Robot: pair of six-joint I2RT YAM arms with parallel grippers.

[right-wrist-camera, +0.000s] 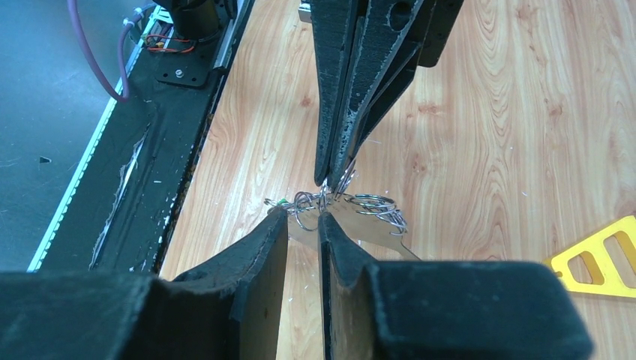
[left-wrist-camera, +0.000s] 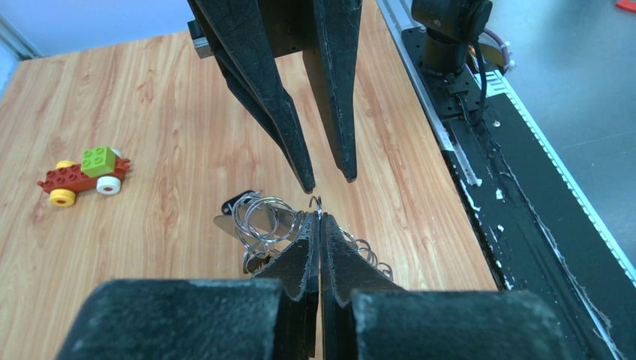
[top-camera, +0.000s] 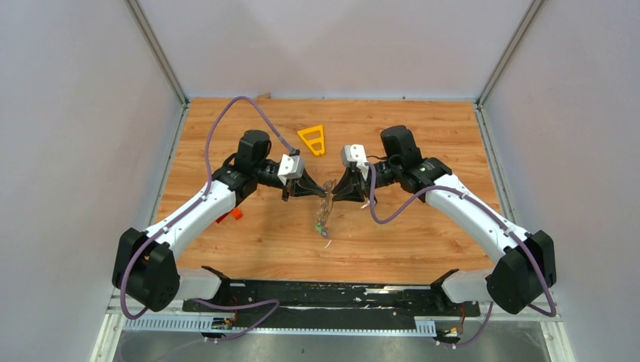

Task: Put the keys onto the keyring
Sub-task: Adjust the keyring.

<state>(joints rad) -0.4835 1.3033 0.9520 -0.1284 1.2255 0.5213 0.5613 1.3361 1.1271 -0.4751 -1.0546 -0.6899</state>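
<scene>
My left gripper (left-wrist-camera: 320,219) is shut on a thin silver wire end that I take for the keyring (left-wrist-camera: 316,201); most of the loop is hidden. Several small split rings and keys (left-wrist-camera: 255,221) bunch against it, one with a black tag. From above, the keys (top-camera: 323,222) trail down from where the two grippers meet over the middle of the table. My right gripper (right-wrist-camera: 304,217) faces the left one tip to tip. Its fingers stand a little apart, with a small ring of the bunch (right-wrist-camera: 352,204) at the gap. A green tag (right-wrist-camera: 279,201) shows at the left of the bunch.
A yellow plastic triangle frame (top-camera: 312,139) lies behind the grippers. A red, green and yellow toy block car (left-wrist-camera: 82,174) sits on the wood to the left, partly under the left arm in the top view. The black base rail (top-camera: 332,294) runs along the near edge.
</scene>
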